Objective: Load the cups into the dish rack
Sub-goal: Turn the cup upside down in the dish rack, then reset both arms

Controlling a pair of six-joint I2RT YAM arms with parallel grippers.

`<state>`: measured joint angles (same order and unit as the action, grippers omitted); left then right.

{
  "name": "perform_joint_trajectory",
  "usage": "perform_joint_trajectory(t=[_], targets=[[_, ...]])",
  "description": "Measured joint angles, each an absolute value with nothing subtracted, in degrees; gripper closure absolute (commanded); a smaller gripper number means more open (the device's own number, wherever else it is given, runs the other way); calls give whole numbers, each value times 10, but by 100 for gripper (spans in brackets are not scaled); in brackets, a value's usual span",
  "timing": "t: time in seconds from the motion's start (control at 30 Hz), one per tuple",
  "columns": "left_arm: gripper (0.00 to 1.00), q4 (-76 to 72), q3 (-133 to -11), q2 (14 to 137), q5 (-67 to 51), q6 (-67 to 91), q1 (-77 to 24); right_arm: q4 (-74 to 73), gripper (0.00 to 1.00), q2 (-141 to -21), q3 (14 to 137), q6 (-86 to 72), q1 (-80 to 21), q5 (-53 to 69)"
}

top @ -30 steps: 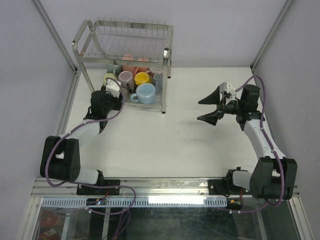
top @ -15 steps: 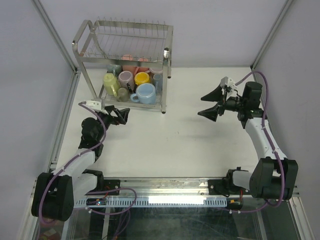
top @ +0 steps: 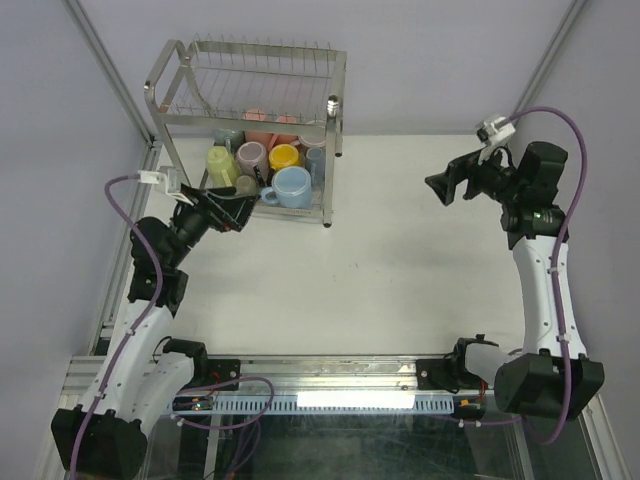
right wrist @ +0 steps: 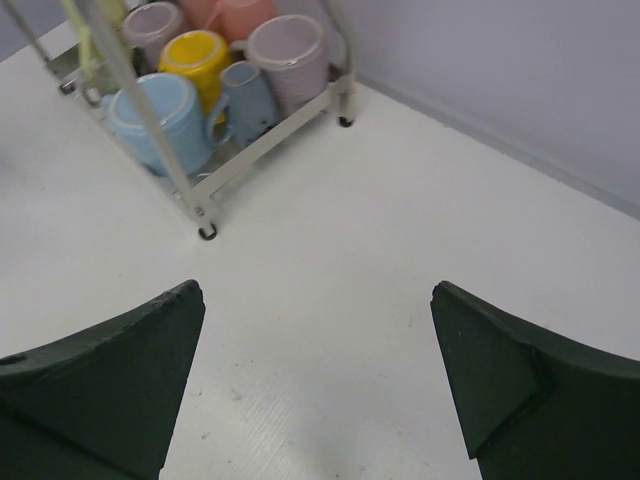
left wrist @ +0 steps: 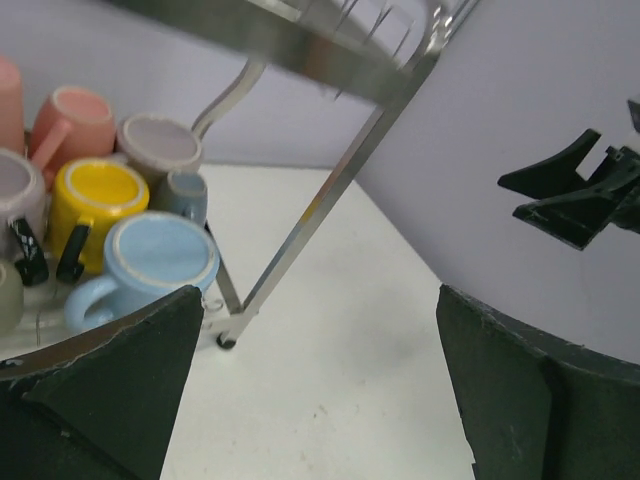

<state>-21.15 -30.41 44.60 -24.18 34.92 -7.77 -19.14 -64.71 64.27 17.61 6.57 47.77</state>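
The chrome dish rack [top: 330, 150] stands at the far left of the table. Its lower shelf holds several cups, among them a light blue one [top: 292, 186], a yellow one [top: 284, 156], a lilac one [top: 250, 156] and a pale green one [top: 221, 162]. My left gripper [top: 232, 210] is open and empty, raised just in front of the rack. Its wrist view shows the light blue cup [left wrist: 160, 265] and the yellow cup [left wrist: 98, 195]. My right gripper [top: 450, 185] is open and empty, high at the right, facing the rack. Its wrist view shows the same cups [right wrist: 160, 115].
The white table [top: 350, 260] lies between the two arms. Lilac wall panels enclose the left, back and right sides. A metal rail [top: 300, 375] runs along the near edge. The rack's upper wire shelf [top: 260, 70] holds nothing I can see.
My left gripper drew back from the rack's lower shelf and rose. My right gripper lifted and moved back to the right. Both stayed open.
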Motion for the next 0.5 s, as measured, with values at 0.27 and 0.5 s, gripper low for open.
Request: perform_joint_trajectory(t=[0.27,0.5], targets=[[1,34,-574,465,-239,246,-78,-265,1,-635,790,81,74,350],[1,160,-752,515,-225,164,-78,-295,1,-634,867,33,74,389]])
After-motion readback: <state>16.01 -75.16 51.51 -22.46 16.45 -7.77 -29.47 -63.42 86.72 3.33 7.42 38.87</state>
